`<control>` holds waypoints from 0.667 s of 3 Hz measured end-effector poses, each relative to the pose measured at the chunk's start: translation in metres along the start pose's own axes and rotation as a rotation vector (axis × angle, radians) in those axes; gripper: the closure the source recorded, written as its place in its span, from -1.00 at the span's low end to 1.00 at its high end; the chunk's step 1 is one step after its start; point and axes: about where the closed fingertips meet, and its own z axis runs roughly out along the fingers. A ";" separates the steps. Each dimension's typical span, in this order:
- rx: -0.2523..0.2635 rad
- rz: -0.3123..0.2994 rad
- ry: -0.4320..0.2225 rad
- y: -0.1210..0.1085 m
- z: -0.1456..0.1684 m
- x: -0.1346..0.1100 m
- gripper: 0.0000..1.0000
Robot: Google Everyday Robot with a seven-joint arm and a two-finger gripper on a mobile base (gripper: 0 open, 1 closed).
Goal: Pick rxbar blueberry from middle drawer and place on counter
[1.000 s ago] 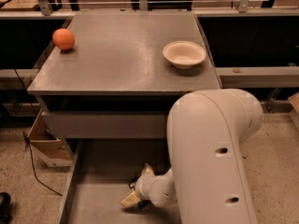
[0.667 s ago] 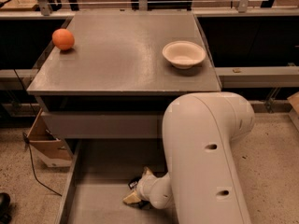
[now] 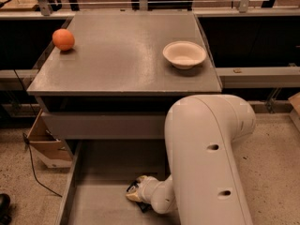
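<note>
The middle drawer (image 3: 98, 191) is pulled out below the counter (image 3: 122, 55), with its flat grey floor showing. My gripper (image 3: 133, 194) is low inside the drawer, near the floor at its middle right, pointing left. My big white arm (image 3: 206, 163) reaches down into the drawer from the right and covers the drawer's right side. The rxbar blueberry is not plainly in view. A small dark shape (image 3: 144, 206) shows right under the gripper's wrist, and I cannot tell whether it is the bar.
An orange ball (image 3: 63, 39) lies at the counter's back left. A white bowl (image 3: 184, 54) stands at its right. A cardboard box (image 3: 44, 146) sits on the floor left of the drawer. Tables stand behind the counter.
The gripper has edged slightly down within the drawer. The arm's upper part has shifted a little. Ball and bowl have not moved.
</note>
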 end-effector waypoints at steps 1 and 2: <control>-0.004 -0.004 -0.017 0.004 -0.004 -0.004 0.74; -0.012 -0.011 -0.035 0.008 -0.009 -0.010 1.00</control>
